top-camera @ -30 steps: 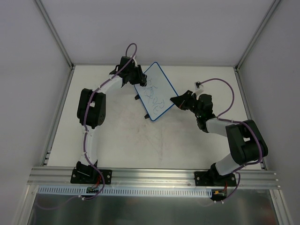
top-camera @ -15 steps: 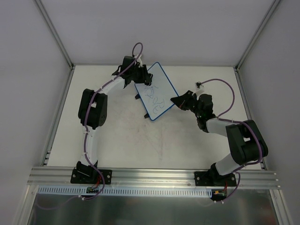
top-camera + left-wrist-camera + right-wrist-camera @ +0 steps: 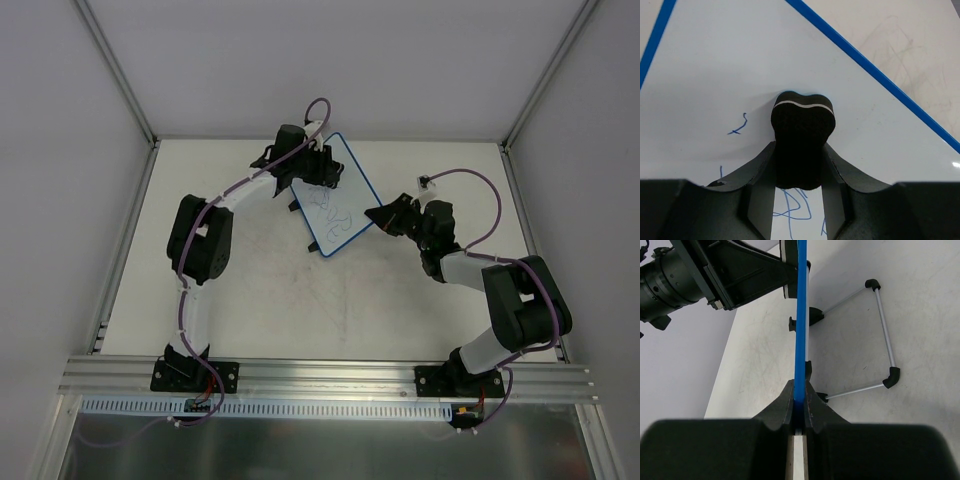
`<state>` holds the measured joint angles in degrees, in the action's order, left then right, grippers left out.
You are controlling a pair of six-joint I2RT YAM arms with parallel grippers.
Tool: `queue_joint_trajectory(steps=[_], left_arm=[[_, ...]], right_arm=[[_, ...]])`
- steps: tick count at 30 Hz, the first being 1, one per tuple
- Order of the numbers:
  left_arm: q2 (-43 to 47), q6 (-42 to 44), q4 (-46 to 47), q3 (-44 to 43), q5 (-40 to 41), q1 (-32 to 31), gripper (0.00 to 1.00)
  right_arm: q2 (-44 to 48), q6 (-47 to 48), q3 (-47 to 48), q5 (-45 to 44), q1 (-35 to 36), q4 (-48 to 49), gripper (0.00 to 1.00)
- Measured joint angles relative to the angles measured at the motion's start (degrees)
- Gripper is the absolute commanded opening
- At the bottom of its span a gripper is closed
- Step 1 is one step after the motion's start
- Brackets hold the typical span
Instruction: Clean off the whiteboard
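1. The whiteboard (image 3: 335, 195) stands toward the far middle of the tabletop (image 3: 260, 290), between the two hands, turned at a slant in the top view.
2. The right hand (image 3: 378, 214) is clamped together on the board's thin blue rim at its right side. In the right wrist view the rim runs edge-on straight up from between the fingers (image 3: 785, 407).
3. The left hand (image 3: 318, 166) is over the board's far corner, closed on a black eraser (image 3: 802, 131).
4. The eraser's head lies against the white face, with blue scribbles (image 3: 792, 205) just beside the fingers.
5. A wire stand (image 3: 883, 327) with black feet rests on the tabletop behind the board.
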<state>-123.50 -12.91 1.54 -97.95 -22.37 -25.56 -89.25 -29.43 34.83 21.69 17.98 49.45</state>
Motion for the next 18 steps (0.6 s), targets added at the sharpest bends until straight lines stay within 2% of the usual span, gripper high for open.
queue_joint_trajectory(steps=[6,12,18], left_arm=[[1.9,0.1,0.8,2.3,0.3,-1.0,0.0],[4.5,-3.7,0.8,6.5,-0.8,-0.1,0.0],[10.2,-8.6,-2.1,18.0,-1.0,5.0,0.0]], right_arm=[[0.0,0.5,0.0,0.1,0.0,0.0,0.0],[0.0,1.5,0.0,0.5,0.3,0.9,0.0],[0.0,3.0,0.3,1.1,0.7,1.3,0.0]])
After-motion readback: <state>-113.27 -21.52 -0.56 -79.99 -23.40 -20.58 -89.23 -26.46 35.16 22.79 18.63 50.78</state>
